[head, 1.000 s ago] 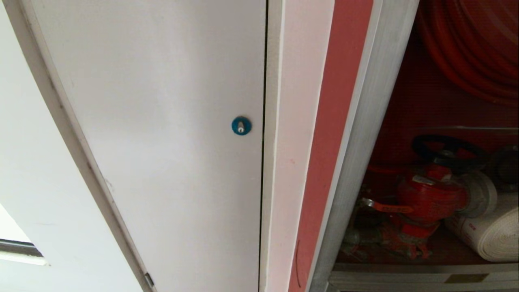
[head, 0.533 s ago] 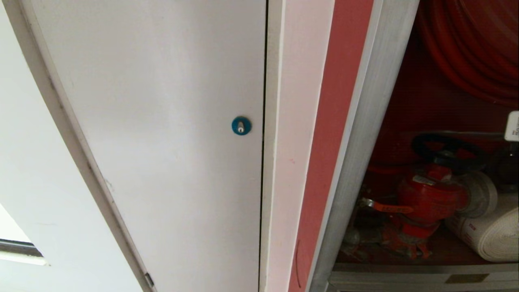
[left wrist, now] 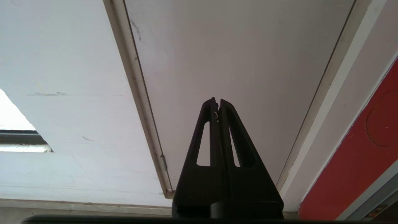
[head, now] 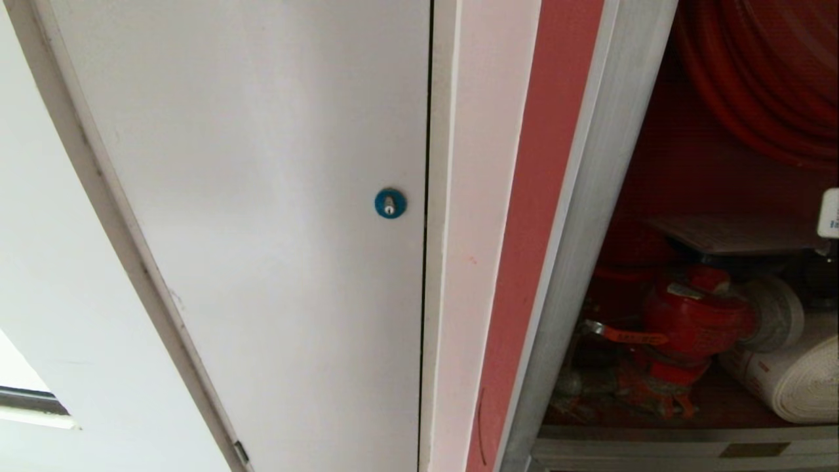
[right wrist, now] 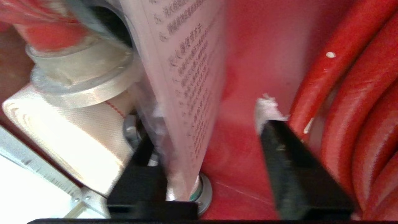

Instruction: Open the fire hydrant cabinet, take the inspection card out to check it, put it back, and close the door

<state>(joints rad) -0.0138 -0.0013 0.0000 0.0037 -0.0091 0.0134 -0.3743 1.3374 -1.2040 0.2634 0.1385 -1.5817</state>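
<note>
While the left gripper (left wrist: 217, 104) hangs parked with its 2 fingers pressed together on nothing, pointing at the white door (left wrist: 236, 62), the right gripper (right wrist: 211, 124) sits inside the fire hydrant cabinet (head: 590, 216) with its jaws spread wide. The inspection card (right wrist: 186, 71) stands in the gap between those jaws, close against one black finger (right wrist: 146, 155) and well clear of the other (right wrist: 289, 155), so neither side pinches it. In the head view the card (head: 734, 235) lies flat at 3 o'clock, resting over the top of the red valve (head: 695, 321). Beside the valve at 4 o'clock lies the rolled white hose (head: 793, 380). Farther back, at 2 o'clock, hangs the coiled red hose (head: 767, 78). The round blue lock (head: 390, 203) on the white door sits near the middle of the head view.
</note>
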